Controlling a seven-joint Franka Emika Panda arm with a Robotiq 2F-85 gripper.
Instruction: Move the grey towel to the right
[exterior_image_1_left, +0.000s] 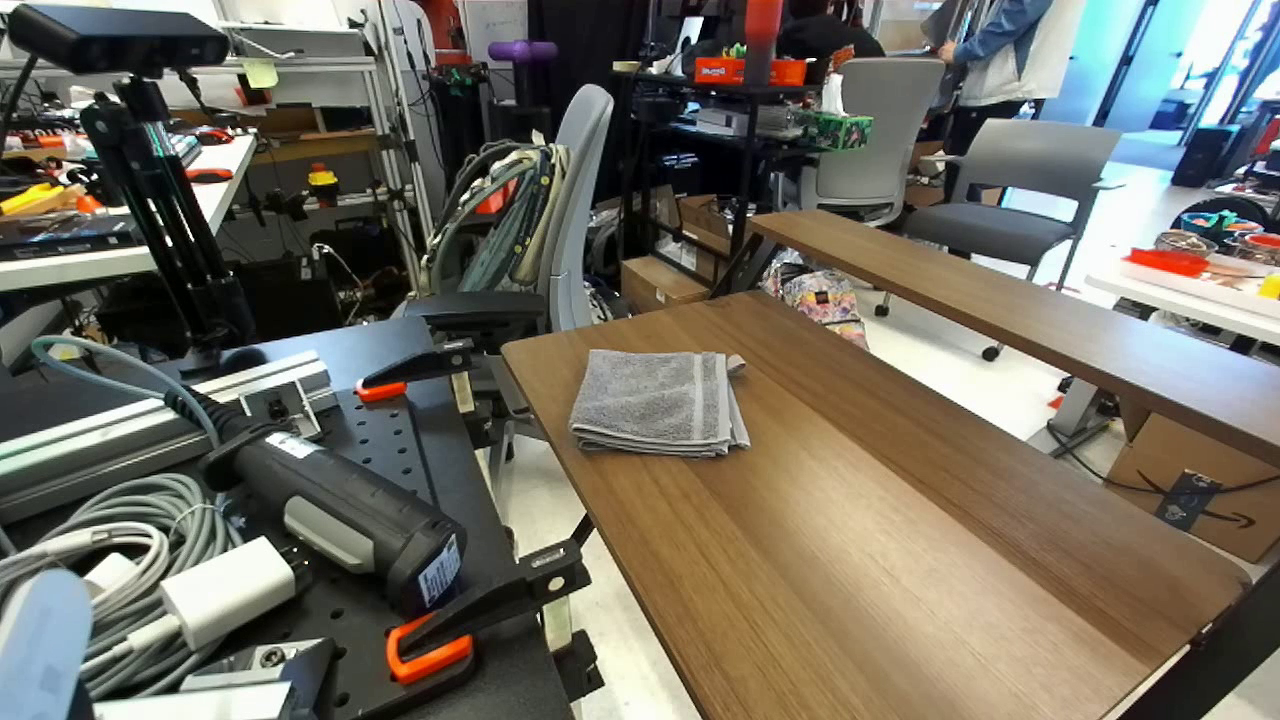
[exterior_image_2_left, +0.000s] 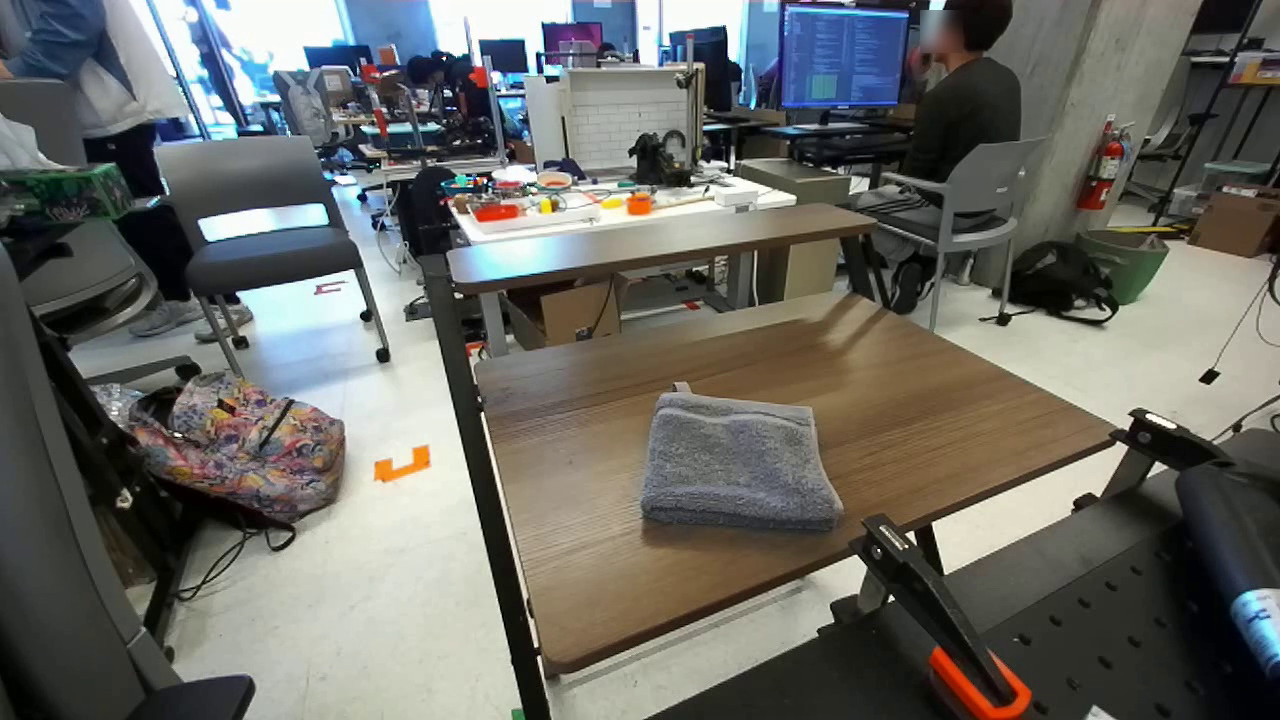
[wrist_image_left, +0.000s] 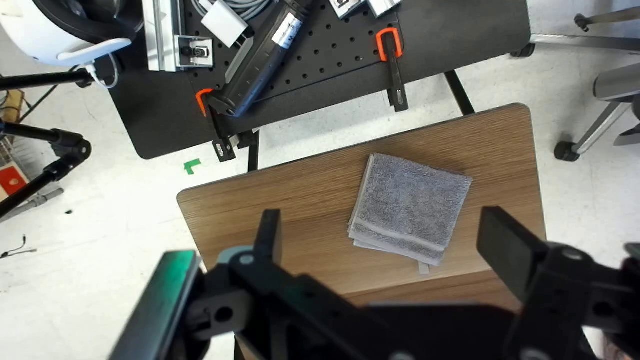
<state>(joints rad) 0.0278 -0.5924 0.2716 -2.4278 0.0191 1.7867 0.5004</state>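
"Grey towel (exterior_image_1_left: 655, 405) aside, what writing did you make out?" my neighbour asked.

"Little enough," I said. "Amazon's curved arrow (exterior_image_1_left: 1225, 518) ran across the cardboard box (exterior_image_1_left: 1240, 542), partly behind a dark label (exterior_image_1_left: 1188, 500). The black tool (wrist_image_left: 267, 65) wore a white label (wrist_image_left: 287, 30), its print too small for me. So was the lettering on the red bin (exterior_image_1_left: 715, 78), and the lines of text on the blue monitor (exterior_image_2_left: 845, 55)."

"And the gripper (wrist_image_left: 381, 229)?"

"Its two fingers (wrist_image_left: 505, 245) stood spread wide. In the wrist view the towel showed between them, nearer the one on that view's right, with bare wood to either side."

"Touching it?"

"No, apart. It lay flat and folded on the brown table (exterior_image_1_left: 850, 560), near the edge facing the black worktop (wrist_image_left: 465, 40), and a small tab (wrist_image_left: 424, 268) stuck out from under one side."
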